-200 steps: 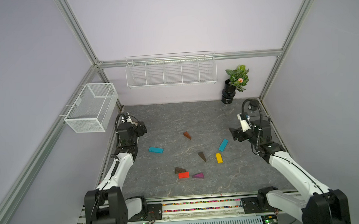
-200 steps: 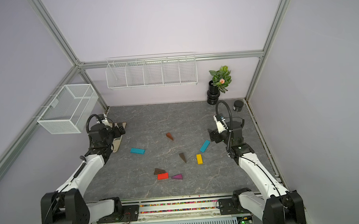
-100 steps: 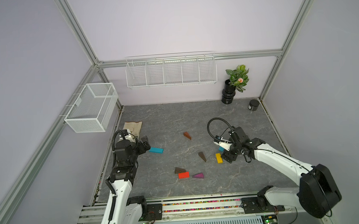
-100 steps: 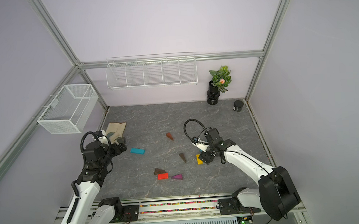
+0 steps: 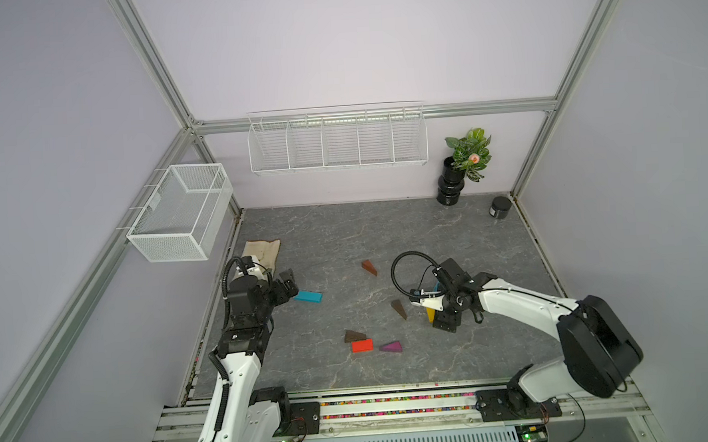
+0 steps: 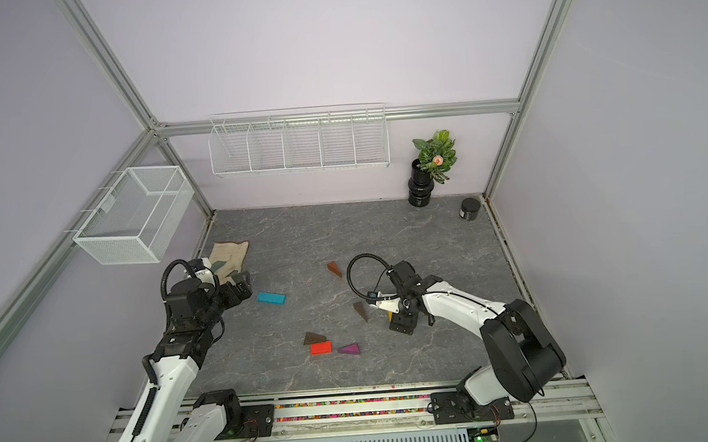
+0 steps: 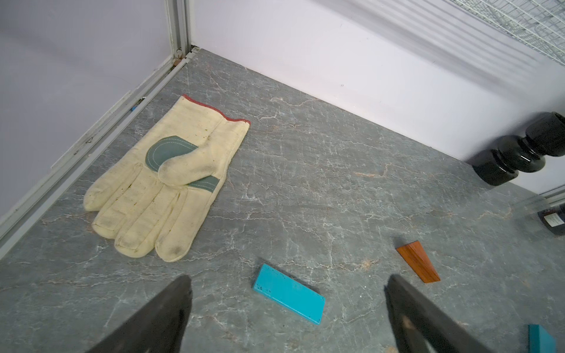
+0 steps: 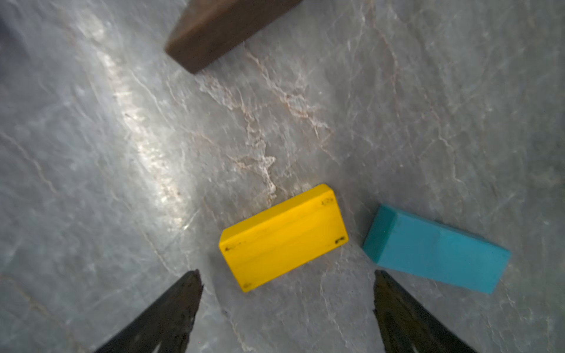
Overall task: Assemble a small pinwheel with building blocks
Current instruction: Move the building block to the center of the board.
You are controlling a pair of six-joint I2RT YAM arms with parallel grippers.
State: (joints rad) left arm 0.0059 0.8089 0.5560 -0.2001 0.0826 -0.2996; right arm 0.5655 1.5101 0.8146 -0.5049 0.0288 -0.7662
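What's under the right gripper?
Yellow brick lying flat, untouched, right gripper jaws open above it; teal bar beside it. In both top views the arm hides most of both.

Grey tabletop (image 5: 344, 231) — blocks (image 5: 362, 346), glove (image 5: 262, 251), jar (image 5: 500, 207)

In a top view the red brick (image 5: 362, 345) lies flat, with a dark brown wedge (image 5: 354, 335) just beside it at 11 o'clock and the purple wedge (image 5: 391, 347) at 3 o'clock. A second brown wedge (image 5: 399, 309) lies at 1 o'clock. Well apart are an orange-brown wedge (image 5: 369, 267) at 12 and a teal bar (image 5: 307, 296) at 10. At 2 o'clock the yellow brick (image 8: 282, 238) lies flat, and a second teal bar (image 8: 437, 249) is just beside its short end, not touching.
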